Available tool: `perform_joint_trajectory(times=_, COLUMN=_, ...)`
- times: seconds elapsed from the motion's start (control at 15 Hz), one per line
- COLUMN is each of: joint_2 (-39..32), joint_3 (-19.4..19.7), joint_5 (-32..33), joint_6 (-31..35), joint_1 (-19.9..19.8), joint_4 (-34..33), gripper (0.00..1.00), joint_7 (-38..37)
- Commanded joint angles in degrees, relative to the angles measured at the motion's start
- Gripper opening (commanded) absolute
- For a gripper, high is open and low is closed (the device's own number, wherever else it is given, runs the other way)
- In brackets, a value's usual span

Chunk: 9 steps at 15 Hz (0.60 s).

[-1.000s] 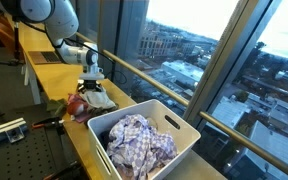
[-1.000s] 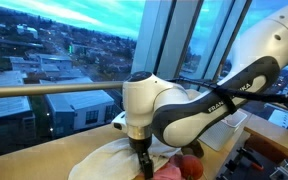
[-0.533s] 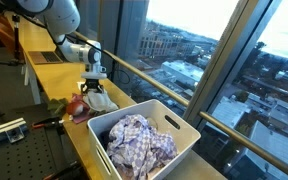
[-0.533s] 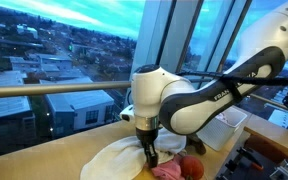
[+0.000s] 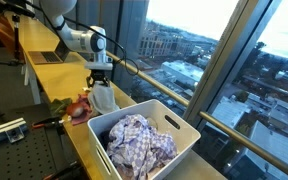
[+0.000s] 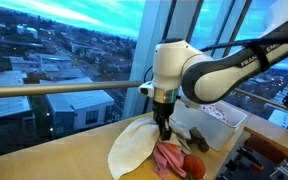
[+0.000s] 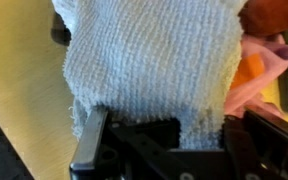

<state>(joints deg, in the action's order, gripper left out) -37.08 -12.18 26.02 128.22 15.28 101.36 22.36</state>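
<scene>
My gripper is shut on a white towel and holds it lifted, so it hangs down from the jaws with its lower end on the wooden counter. In the wrist view the towel fills most of the picture and runs down between the black fingers. A pink cloth and a red-orange piece lie right beside it.
A white bin holding a plaid cloth stands next to the towel. A metal rail and big windows run along the counter's far edge. A black clamp lies on a perforated board.
The jaws have shut on the white towel and the arm has risen and shifted toward the bin, pulling the towel up off the counter.
</scene>
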Motion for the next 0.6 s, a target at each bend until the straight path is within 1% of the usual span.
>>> perform_joint_trajectory(times=0.0, joint_2=10.03, joint_3=0.17, joint_5=-1.34, joint_6=-0.02, joint_1=-1.29, joint_4=5.55, gripper=0.00, joint_7=-0.05)
perform_joint_trajectory(times=0.53, joint_2=25.01, joint_3=1.73, joint_5=-0.38, joint_6=-3.19, joint_1=-3.75, joint_4=7.00, gripper=0.00, joint_7=0.07)
